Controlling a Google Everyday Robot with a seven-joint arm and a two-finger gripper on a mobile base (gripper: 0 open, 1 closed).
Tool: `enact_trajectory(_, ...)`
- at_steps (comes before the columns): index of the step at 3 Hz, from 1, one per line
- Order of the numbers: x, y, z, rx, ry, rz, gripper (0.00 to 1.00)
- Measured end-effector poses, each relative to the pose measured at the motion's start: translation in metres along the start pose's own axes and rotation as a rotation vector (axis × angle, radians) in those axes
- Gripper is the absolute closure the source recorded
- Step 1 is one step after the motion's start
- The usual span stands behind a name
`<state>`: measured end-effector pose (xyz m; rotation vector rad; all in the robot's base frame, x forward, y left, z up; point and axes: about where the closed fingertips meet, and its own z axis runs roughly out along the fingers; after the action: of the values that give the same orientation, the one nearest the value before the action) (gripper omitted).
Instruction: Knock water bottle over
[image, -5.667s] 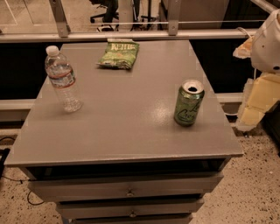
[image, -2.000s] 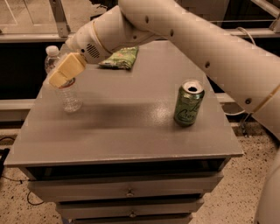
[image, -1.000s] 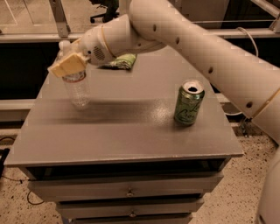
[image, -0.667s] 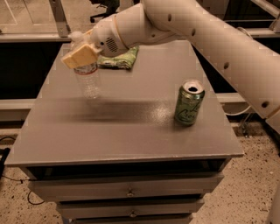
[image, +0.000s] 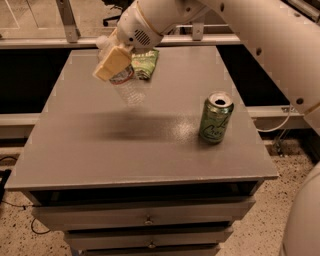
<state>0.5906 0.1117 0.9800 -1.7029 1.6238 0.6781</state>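
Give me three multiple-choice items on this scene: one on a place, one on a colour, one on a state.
1. The gripper is: A) over the far-left part of the grey table, at the clear ribbed plastic water bottle; B) at its near edge; C) beyond its right side.
2. The soda can is: A) red; B) green; C) blue.
3. The water bottle is: A) upright; B) tilted; C) lying flat.
Answers: 1 A, it hangs there at the bottle; 2 B, its wall is green; 3 B, it leans off vertical.

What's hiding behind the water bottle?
A green snack bag lies behind the water bottle. The gripper, at the bottle's top, covers the bag's left part.
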Motion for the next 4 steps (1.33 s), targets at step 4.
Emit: enact_trajectory(4,0.028,0.045,0.076,-0.239,0.415,-0.217,0.61)
